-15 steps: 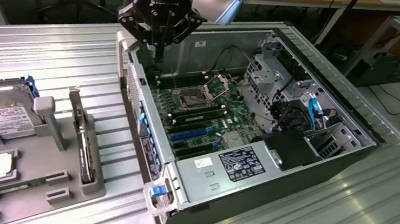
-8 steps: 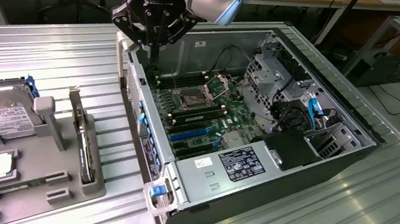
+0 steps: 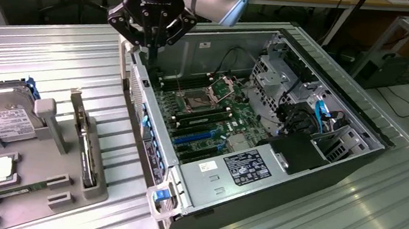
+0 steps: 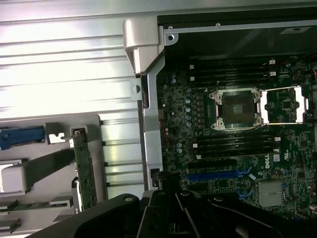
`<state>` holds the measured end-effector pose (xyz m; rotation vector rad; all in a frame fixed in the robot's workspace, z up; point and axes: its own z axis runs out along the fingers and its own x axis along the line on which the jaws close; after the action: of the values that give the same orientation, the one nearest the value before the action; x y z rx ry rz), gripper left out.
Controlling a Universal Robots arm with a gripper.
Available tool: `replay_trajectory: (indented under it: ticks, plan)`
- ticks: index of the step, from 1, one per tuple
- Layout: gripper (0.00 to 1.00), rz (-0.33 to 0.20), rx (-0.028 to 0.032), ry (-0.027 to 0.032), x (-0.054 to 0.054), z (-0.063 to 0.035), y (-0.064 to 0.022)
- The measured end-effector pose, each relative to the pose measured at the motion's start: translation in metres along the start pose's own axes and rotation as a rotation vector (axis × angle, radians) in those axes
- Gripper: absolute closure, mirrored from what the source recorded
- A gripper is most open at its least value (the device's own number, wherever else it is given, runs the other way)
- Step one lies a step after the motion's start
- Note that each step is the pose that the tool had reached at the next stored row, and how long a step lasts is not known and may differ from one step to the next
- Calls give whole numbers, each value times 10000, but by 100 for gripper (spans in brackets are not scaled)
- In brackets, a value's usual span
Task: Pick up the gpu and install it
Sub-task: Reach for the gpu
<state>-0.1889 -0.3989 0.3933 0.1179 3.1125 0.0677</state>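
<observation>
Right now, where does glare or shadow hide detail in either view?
Wrist view: glare washes out the ribbed metal table, while the inner wall of the computer case sits in deep shadow. Exterior view: bright reflections streak the table beside the case; the motherboard is evenly lit.

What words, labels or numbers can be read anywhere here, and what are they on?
"DELL": white logo printed on the circuit board, faint, so a likely reading only.
White label on the hard drive: print too small to read.
Black sticker on the metal cover inside the computer case: too small to read.
White sticker beside it: blurred, unreadable.
</observation>
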Motion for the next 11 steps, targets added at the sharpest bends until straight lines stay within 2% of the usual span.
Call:
replay_trajectory:
  ticks: [11]
  plan:
    - [89,0,1,0,130,-4,-10]
